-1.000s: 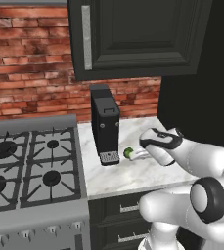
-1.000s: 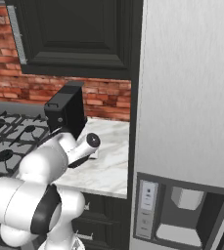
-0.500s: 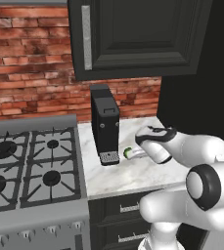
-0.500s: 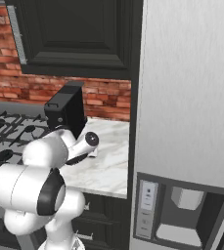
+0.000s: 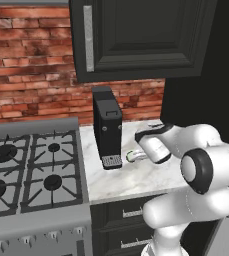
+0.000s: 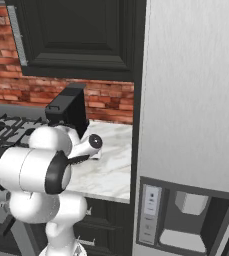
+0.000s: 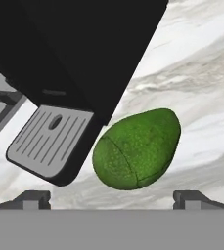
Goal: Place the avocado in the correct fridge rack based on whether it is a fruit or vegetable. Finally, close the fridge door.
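The avocado (image 7: 137,149) lies on the white marble counter (image 5: 131,180), just beside the black coffee machine (image 5: 107,127) and touching or nearly touching the edge of its grey drip tray (image 7: 50,139); from the left base camera it is a small green speck (image 5: 130,156) to the right of the machine's foot. The gripper (image 7: 111,197) is low and close over the fruit with its claw spread wide, one dark fingertip (image 7: 33,199) on each side of the hand view and nothing between them yet, which looks like the lining-up before a grasp. The arm reaches in from the near right side of the counter, probably because the machine blocks the fruit's left side. In the hand view the avocado rests on its side, its long axis running from lower left to upper right, the narrower end pointing up and right, away from the machine, the blunt end tucked toward the tray. Fingers closing across the short axis would likely hold best. The tall grey fridge front (image 6: 191,90) with its dispenser panel (image 6: 178,215) stands to the right of the counter.
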